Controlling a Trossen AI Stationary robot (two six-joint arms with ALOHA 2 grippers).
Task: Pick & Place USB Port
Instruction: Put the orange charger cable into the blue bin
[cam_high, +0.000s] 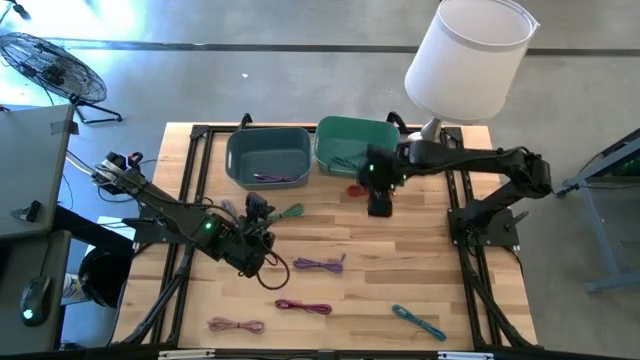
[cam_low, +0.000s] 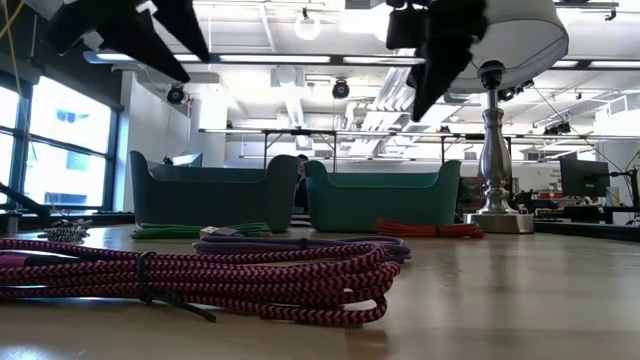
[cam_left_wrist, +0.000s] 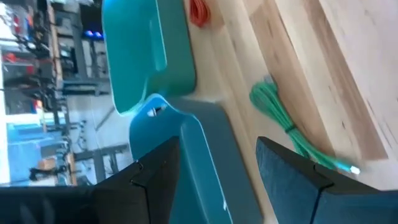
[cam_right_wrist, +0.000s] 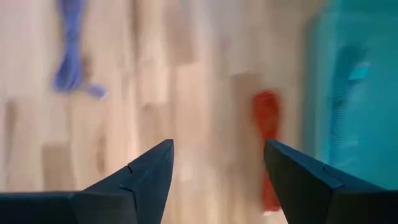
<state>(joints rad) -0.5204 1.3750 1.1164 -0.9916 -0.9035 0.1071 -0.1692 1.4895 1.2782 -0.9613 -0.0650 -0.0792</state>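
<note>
Several coiled USB cables lie flat on the wooden table: green (cam_high: 285, 213), purple (cam_high: 320, 264), magenta (cam_high: 303, 307), pink (cam_high: 237, 325), teal (cam_high: 418, 320) and orange-red (cam_high: 357, 190). My left gripper (cam_high: 258, 210) hangs open above the table, near the green cable (cam_left_wrist: 283, 118), and points toward the bins. My right gripper (cam_high: 380, 205) is open and raised over the table just in front of the green bin; the orange-red cable (cam_right_wrist: 267, 134) lies below it, beside one finger. Both sets of fingers hang high above the table in the low view.
A grey-blue bin (cam_high: 268, 157) and a green bin (cam_high: 355, 145) stand side by side at the table's far edge, each with a cable inside. A lamp with a white shade (cam_high: 470, 55) stands at the far right corner, its base (cam_low: 497, 215) beside the green bin.
</note>
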